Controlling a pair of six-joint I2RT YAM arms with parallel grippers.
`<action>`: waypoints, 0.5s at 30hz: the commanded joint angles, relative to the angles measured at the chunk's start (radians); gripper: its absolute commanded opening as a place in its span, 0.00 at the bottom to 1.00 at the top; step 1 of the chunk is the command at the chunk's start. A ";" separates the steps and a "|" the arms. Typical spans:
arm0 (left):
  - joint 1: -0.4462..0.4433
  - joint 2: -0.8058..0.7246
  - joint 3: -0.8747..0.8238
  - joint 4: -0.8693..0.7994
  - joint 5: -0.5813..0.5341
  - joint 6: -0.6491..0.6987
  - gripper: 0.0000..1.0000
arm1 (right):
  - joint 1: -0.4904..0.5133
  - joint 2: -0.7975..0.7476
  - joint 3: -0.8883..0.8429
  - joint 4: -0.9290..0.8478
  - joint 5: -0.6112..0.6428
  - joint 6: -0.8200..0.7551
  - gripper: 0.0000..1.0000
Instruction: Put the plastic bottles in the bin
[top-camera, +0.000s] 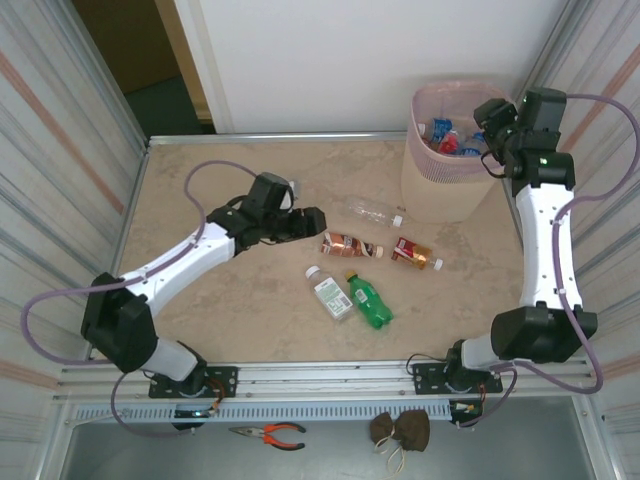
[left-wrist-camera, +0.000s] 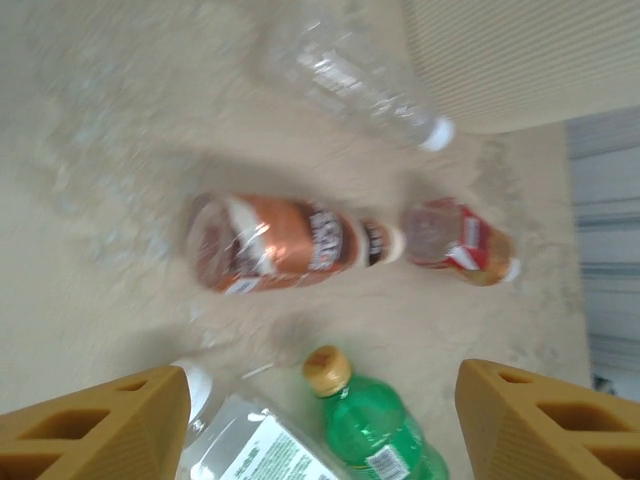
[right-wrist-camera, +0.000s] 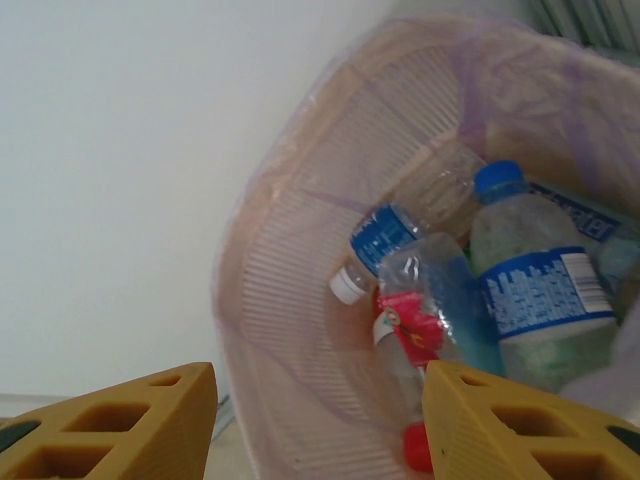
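Several plastic bottles lie on the table. A brown-labelled one (top-camera: 350, 244) (left-wrist-camera: 275, 243) lies just right of my left gripper (top-camera: 312, 222), which is open with nothing in it. A clear one (top-camera: 372, 211) (left-wrist-camera: 350, 75), a red-labelled one (top-camera: 415, 253) (left-wrist-camera: 458, 240), a white-labelled one (top-camera: 329, 293) (left-wrist-camera: 250, 445) and a green one (top-camera: 369, 300) (left-wrist-camera: 380, 425) lie round it. In the left wrist view, my left gripper (left-wrist-camera: 320, 430) hangs above the green and white-labelled bottles. My right gripper (top-camera: 490, 125) (right-wrist-camera: 320, 430) is open over the pink bin (top-camera: 455, 180) (right-wrist-camera: 300, 300). A red-capped bottle (right-wrist-camera: 420, 330) lies loose inside the bin among blue-labelled ones (right-wrist-camera: 540, 290).
The bin stands at the far right corner against the white back wall (top-camera: 350, 60). Ribbed side panels (top-camera: 60, 150) close in the table left and right. Pliers (top-camera: 270, 433) and a small brown pouch (top-camera: 400, 430) lie on the ledge below the arm bases.
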 joint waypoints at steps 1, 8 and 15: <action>-0.037 0.037 0.041 -0.177 -0.183 -0.195 0.67 | -0.008 -0.059 -0.040 -0.008 0.014 -0.045 0.56; -0.045 0.113 -0.016 -0.199 -0.136 -0.383 0.59 | -0.014 -0.098 -0.092 -0.011 0.008 -0.052 0.56; -0.045 0.210 0.007 -0.221 -0.088 -0.454 0.59 | -0.015 -0.114 -0.106 -0.017 0.007 -0.054 0.56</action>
